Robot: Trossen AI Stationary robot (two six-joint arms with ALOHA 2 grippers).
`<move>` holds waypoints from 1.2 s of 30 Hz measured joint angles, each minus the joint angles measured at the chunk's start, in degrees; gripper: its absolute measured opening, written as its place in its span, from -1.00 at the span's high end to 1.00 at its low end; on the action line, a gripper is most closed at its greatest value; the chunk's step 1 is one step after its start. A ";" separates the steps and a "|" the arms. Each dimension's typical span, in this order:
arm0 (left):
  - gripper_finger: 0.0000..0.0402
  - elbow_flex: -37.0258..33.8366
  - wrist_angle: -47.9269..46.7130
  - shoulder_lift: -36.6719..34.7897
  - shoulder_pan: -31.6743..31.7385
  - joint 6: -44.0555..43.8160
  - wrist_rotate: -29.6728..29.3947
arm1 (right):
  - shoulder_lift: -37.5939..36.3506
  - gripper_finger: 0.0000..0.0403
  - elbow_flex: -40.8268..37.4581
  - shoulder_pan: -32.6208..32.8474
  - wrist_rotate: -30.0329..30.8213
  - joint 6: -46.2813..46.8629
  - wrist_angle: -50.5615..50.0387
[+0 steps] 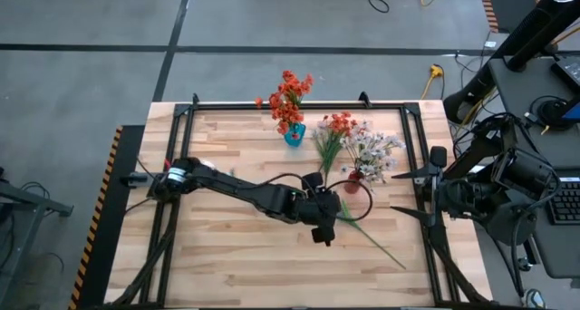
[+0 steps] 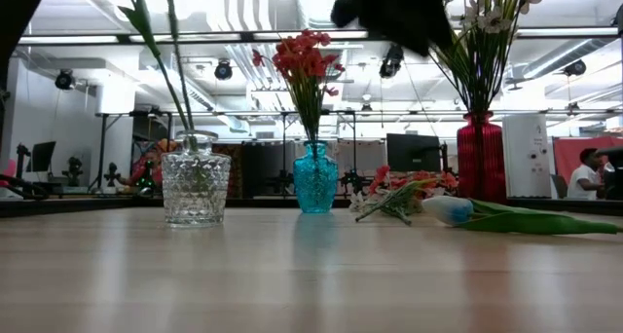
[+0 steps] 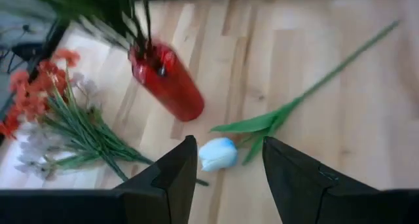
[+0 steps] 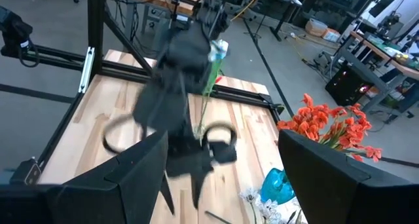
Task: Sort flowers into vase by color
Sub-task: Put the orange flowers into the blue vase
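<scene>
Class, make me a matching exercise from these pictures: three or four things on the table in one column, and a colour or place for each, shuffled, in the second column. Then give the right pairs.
Things:
1. vase with orange-red blossoms
2. vase with pale small blossoms
3. vase with bare green stems
4. white tulip bud

Descriptions:
A. clear cut glass
B. lying on the table below the open left gripper
C. blue
D. red

Pairs: 1-C, 2-D, 3-A, 4-B
</scene>
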 joint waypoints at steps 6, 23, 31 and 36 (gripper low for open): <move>0.22 10.51 -16.92 -0.25 -0.83 4.00 8.11 | 0.00 -0.41 0.00 -0.01 -0.51 0.00 -0.12; 0.22 9.91 -18.98 -1.02 6.80 17.82 15.18 | 0.02 -0.41 -0.07 0.00 -2.48 1.10 -0.15; 0.22 0.40 -11.03 -4.85 10.24 21.63 19.58 | 0.02 -0.41 -0.07 0.00 -2.45 1.09 -0.11; 0.22 -6.39 -2.01 -7.15 12.91 23.53 25.48 | 0.02 -0.41 -0.07 0.00 -2.48 1.36 -0.12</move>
